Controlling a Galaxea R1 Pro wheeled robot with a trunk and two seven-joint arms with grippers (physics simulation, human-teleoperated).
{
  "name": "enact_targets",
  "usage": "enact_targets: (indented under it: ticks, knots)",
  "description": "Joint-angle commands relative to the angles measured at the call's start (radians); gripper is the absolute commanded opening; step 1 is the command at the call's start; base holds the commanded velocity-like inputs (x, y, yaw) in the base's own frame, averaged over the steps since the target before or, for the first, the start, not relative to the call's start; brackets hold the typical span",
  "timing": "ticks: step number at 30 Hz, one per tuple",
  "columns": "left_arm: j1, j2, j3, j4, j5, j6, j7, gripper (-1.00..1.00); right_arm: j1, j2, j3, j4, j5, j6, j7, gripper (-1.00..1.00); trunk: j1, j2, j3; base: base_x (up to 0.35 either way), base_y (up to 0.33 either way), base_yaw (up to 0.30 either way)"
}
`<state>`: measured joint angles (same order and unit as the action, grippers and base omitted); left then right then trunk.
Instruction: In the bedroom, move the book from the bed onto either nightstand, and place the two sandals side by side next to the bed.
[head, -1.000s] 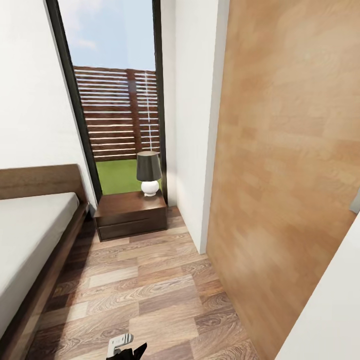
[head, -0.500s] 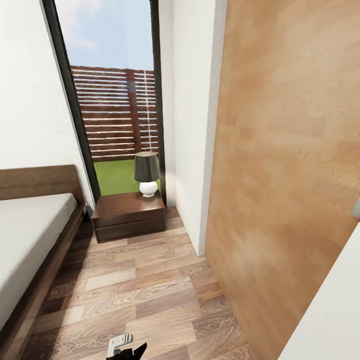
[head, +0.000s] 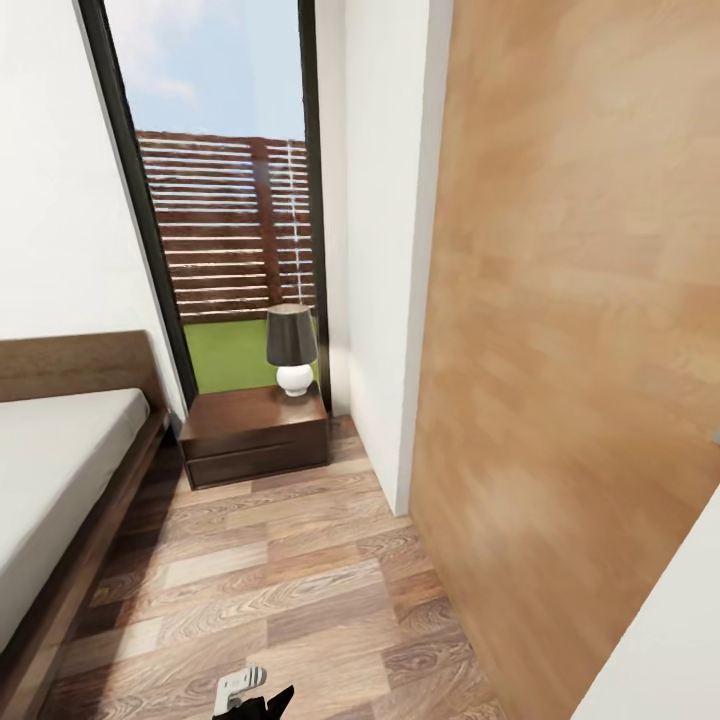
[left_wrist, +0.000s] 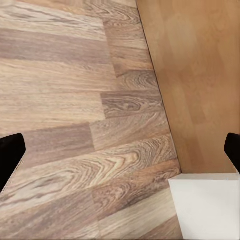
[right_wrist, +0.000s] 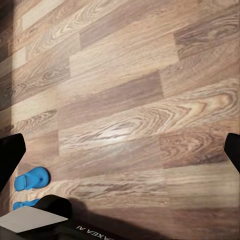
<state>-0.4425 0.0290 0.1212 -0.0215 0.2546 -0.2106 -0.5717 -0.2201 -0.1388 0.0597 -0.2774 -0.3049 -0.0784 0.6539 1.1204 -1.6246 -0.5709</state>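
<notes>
The bed (head: 50, 470), pale grey mattress in a dark wooden frame, lies along the left of the head view. Beyond its head end, under the tall window, the nightstand (head: 255, 435) carries a lamp (head: 290, 350). Two blue sandals (right_wrist: 31, 180) (right_wrist: 25, 204) lie on the plank floor in the right wrist view, close to my base. My right gripper (right_wrist: 120, 152) hangs open over bare floor, apart from them. Also open and holding nothing, my left gripper (left_wrist: 120, 152) is over floor beside a wooden panel. The book is out of view.
A light wooden panel (head: 570, 350) and a white wall corner (head: 385, 250) close off the right side, leaving a floor corridor (head: 270, 580) between them and the bed. The dark-framed glass window (head: 225, 200) stands behind the nightstand. A white wall corner is by the left gripper.
The head view has shifted a little, so the bed and nightstand sit slightly further left in the picture. Nothing in the room has moved.
</notes>
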Motion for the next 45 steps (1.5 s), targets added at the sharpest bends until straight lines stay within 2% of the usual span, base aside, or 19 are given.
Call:
enact_targets:
  ticks: [1, 8, 22, 34, 45]
  knots:
    - [-0.001, 0.000, 0.008, 0.002, -0.002, -0.001, -0.005, 1.00, -0.001, -0.001, 0.006, 0.001, -0.005, -0.006, 0.001, 1.00, 0.000, 0.000, -0.001, 0.282, 0.081, 0.000]
    - [-0.001, 0.000, 0.008, 0.002, -0.002, -0.001, -0.005, 1.00, -0.001, -0.001, 0.006, 0.000, -0.005, -0.006, 0.002, 1.00, 0.000, 0.000, -0.001, 0.210, 0.043, 0.000]
    - [-0.001, 0.000, 0.007, 0.002, -0.003, -0.001, -0.004, 1.00, -0.001, -0.001, 0.006, 0.000, -0.005, -0.006, 0.002, 1.00, 0.000, 0.000, -0.013, 0.014, 0.002, 0.099]
    - [-0.001, 0.000, 0.008, 0.002, -0.002, -0.001, -0.004, 1.00, -0.001, -0.001, 0.006, 0.000, -0.005, -0.006, 0.003, 1.00, 0.000, 0.000, -0.017, 0.272, 0.000, 0.050]
    - [-0.001, 0.000, 0.007, 0.002, -0.003, -0.001, -0.005, 1.00, -0.001, -0.001, 0.006, 0.000, -0.005, -0.006, 0.002, 1.00, 0.000, 0.000, -0.018, 0.115, -0.037, 0.000]
